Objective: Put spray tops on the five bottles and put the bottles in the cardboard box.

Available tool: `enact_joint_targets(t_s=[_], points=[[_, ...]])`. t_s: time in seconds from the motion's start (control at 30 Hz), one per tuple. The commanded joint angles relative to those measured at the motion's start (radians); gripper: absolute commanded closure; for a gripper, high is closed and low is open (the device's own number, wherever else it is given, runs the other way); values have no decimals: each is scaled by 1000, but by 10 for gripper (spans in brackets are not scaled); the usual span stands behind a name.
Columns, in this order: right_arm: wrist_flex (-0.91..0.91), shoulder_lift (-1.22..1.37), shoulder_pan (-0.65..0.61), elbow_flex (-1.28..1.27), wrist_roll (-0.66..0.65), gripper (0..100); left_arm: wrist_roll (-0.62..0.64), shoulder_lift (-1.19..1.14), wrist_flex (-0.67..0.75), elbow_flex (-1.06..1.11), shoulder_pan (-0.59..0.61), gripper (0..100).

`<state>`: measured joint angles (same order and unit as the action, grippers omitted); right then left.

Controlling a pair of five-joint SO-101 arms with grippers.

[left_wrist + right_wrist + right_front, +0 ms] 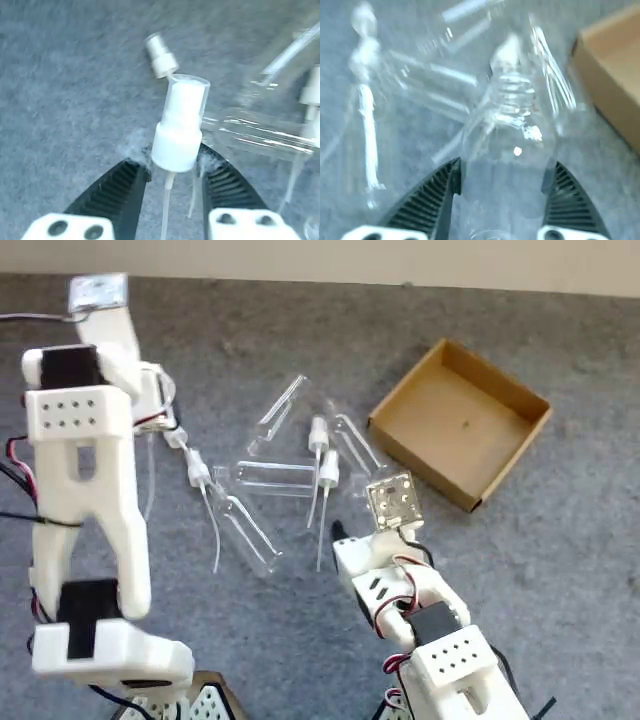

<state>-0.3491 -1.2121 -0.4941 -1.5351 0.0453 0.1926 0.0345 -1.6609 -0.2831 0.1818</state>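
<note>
From above, the box [460, 425] stands open on the far right of the table [560, 570] with no bottle in it yet. Spare bottles [275, 480] and loose spray tops [325, 455] lie scattered between the two arms, so this looks like the first capping. In the left wrist view, the left gripper [173, 166] is nearly closed. Its jaws pinch the white collar of a spray top [177, 132], with the clear-capped nozzle pointing away from the wrist and the thin tube trailing back between the jaws. In the right wrist view, the right gripper [506, 170] is about half open around a clear bottle [510, 145]. Its jaws press against the bottle's sides, and the threaded neck points away from the wrist, free of the jaws. To do the joining well, the bottle should probably be held still while the other arm does the fine work. The tube tip should go into the mouth first (it is long and bendy, so it may well catch on the rim). After that the collar can be brought square to the threads and pressed or turned. The hold on the collar is narrow, so the top could pivot if it is pushed off-centre.
</note>
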Motion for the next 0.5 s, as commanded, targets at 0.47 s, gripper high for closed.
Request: enact_joint_targets(t_s=[0.47], points=[[338, -18, -30, -47, 3, 807, -8, 363, 130, -44, -412, 916]])
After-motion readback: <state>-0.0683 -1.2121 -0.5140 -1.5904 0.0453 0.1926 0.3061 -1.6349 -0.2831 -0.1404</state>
